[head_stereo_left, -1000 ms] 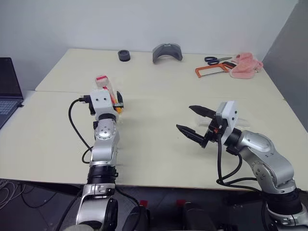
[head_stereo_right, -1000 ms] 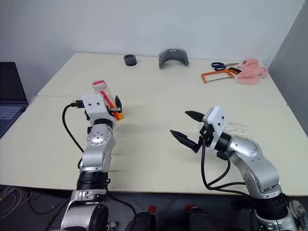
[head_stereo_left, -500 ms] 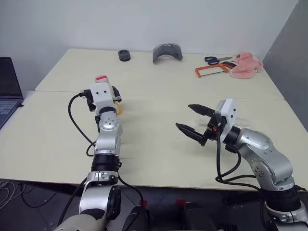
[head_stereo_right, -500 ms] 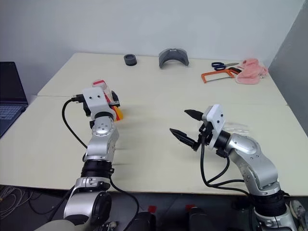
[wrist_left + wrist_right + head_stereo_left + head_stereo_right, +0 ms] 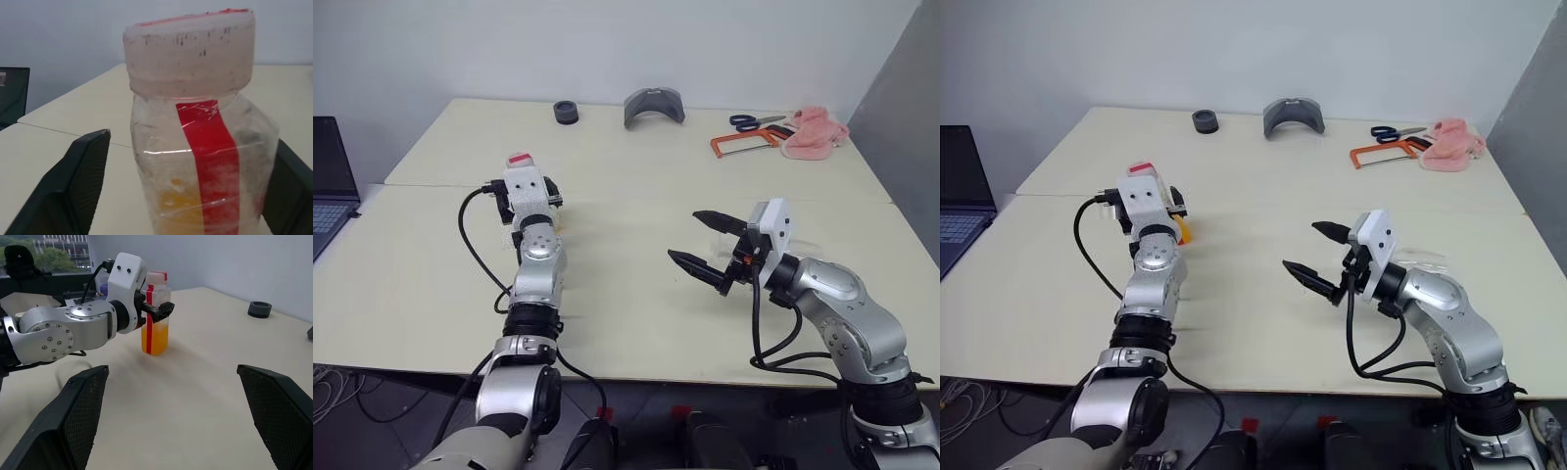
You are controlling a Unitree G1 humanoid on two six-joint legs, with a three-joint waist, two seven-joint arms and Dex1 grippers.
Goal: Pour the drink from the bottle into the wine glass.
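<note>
Reaching further forward, left end effector [image 5: 159,309] straddles the bottle [image 5: 200,147] — grip uncertain — right end effector [image 5: 703,240] gapes.

I find no legible text, brand, number or sign on anything before me. The bottle [image 5: 198,161] between my left fingers carries a plain red strip with no print that I can read, and its cap [image 5: 190,51] shows only dark scuff marks, no lettering. The laptop [image 5: 331,186] at the table's edge shows a keyboard whose key legends are too small to make out.
</note>
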